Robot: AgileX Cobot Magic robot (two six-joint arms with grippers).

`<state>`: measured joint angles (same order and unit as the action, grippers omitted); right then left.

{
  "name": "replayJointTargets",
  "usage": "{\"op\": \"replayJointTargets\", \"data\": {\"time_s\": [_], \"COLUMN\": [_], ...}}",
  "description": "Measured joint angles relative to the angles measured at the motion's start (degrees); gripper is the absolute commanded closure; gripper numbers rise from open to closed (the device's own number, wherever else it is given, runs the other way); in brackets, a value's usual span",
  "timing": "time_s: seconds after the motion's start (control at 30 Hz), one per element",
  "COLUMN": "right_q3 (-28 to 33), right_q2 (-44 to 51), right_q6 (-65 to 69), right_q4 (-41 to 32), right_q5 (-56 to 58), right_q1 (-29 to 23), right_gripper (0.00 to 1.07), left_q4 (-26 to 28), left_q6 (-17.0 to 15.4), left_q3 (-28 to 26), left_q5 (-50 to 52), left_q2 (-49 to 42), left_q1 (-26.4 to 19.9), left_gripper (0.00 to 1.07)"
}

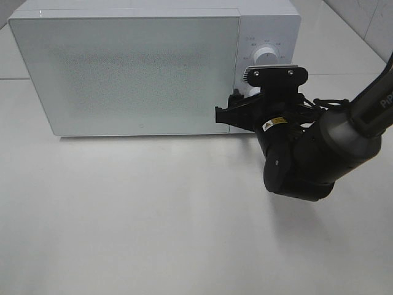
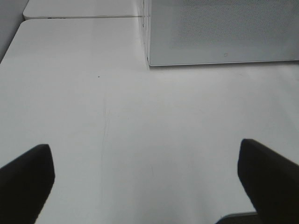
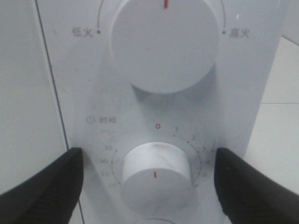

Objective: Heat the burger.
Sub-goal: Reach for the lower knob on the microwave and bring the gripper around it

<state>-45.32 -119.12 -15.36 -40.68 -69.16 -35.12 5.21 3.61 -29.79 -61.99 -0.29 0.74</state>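
Observation:
The burger is out of view. The white microwave (image 1: 153, 67) stands at the back of the table with its frosted door shut. My right gripper (image 1: 238, 112) is up against its control panel. In the right wrist view the right gripper (image 3: 148, 161) is open, with one black finger (image 3: 42, 186) on each side of the lower timer knob (image 3: 156, 175) and a gap to the knob on both sides. The upper power knob (image 3: 163, 42) sits above it. My left gripper (image 2: 145, 182) is open over bare table with nothing between its fingers, left of the microwave's front corner (image 2: 149, 60).
The white table (image 1: 153, 215) runs wide in front of the microwave. My right arm's dark wrist and forearm (image 1: 307, 160) hang over the table at the right, in front of the control panel. A table seam (image 2: 84, 17) runs behind the left side.

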Motion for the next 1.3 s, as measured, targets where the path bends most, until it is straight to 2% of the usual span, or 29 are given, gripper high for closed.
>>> {"op": "replayJointTargets", "data": {"time_s": [0.13, 0.2, 0.23, 0.3, 0.33, 0.37, 0.4, 0.43, 0.47, 1.03, 1.3], "right_q3": [0.00, 0.00, 0.00, 0.00, 0.00, 0.00, 0.00, 0.00, 0.00, 0.00, 0.34], "right_q2": [0.00, 0.00, 0.00, 0.00, 0.00, 0.00, 0.00, 0.00, 0.00, 0.00, 0.00], "right_q6": [0.00, 0.00, 0.00, 0.00, 0.00, 0.00, 0.00, 0.06, 0.69, 6.25, 18.85], "right_q4": [0.00, 0.00, 0.00, -0.46, -0.46, -0.46, -0.46, -0.52, -0.40, -0.17, 1.20], "right_q5": [0.00, 0.00, 0.00, 0.06, 0.06, 0.11, 0.11, 0.11, 0.11, 0.06, -0.17], "right_q1": [0.00, 0.00, 0.00, 0.00, 0.00, 0.00, 0.00, 0.00, 0.00, 0.00, 0.34], "right_gripper": [0.44, 0.56, 0.56, 0.85, 0.85, 0.93, 0.93, 1.03, 1.07, 1.07, 1.07], "left_q4": [0.00, 0.00, 0.00, 0.00, 0.00, 0.00, 0.00, 0.00, 0.00, 0.00, 0.00], "left_q6": [0.00, 0.00, 0.00, 0.00, 0.00, 0.00, 0.00, 0.00, 0.00, 0.00, 0.00], "left_q3": [0.00, 0.00, 0.00, 0.00, 0.00, 0.00, 0.00, 0.00, 0.00, 0.00, 0.00], "left_q5": [0.00, 0.00, 0.00, 0.00, 0.00, 0.00, 0.00, 0.00, 0.00, 0.00, 0.00], "left_q2": [0.00, 0.00, 0.00, 0.00, 0.00, 0.00, 0.00, 0.00, 0.00, 0.00, 0.00], "left_q1": [0.00, 0.00, 0.00, 0.00, 0.00, 0.00, 0.00, 0.00, 0.00, 0.00, 0.00], "left_gripper": [0.06, 0.06, 0.06, 0.06, 0.06, 0.06, 0.06, 0.06, 0.06, 0.06, 0.06]}}
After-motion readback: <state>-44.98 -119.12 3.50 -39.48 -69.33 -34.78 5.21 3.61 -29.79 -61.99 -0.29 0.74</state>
